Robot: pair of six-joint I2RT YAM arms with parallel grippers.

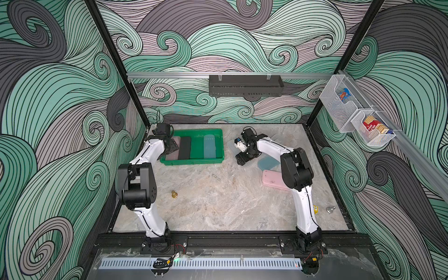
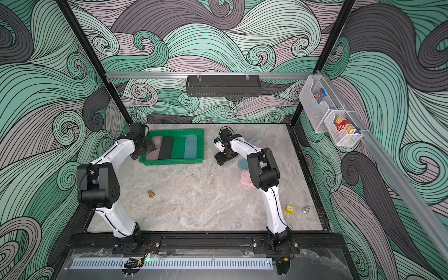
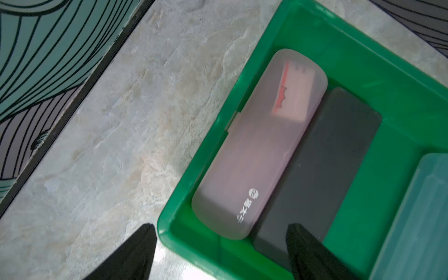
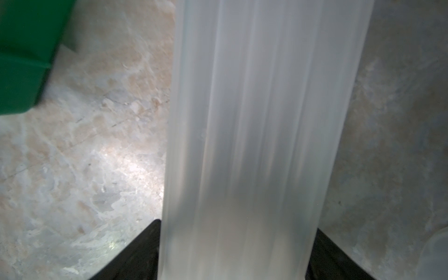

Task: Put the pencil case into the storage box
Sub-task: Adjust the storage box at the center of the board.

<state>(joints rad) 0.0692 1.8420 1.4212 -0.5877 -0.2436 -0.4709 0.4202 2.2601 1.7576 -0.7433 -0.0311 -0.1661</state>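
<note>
A: Status on the storage box (image 1: 191, 162)?
B: Three cases lay inside, side by side: boxed pink case (image 3: 254, 150), black case (image 3: 334, 150), boxed teal case (image 1: 209, 146).
A: Left hand (image 3: 219, 226)?
B: Released, jaws wide, nothing between them. It hovered over the box's end by the boxed pink case.
A: Right hand (image 4: 237, 225)?
B: Clenched on the frosted pencil case (image 4: 261, 121), just beside the box and not in it yet. Couldn't tell whether it was off the desk (image 1: 218, 194).
A: Remaining?
B: That one, plus the loose teal case (image 1: 268, 163) and loose pink case (image 1: 274, 180) by the right arm. Roughly halfway, I'd judge.
</note>
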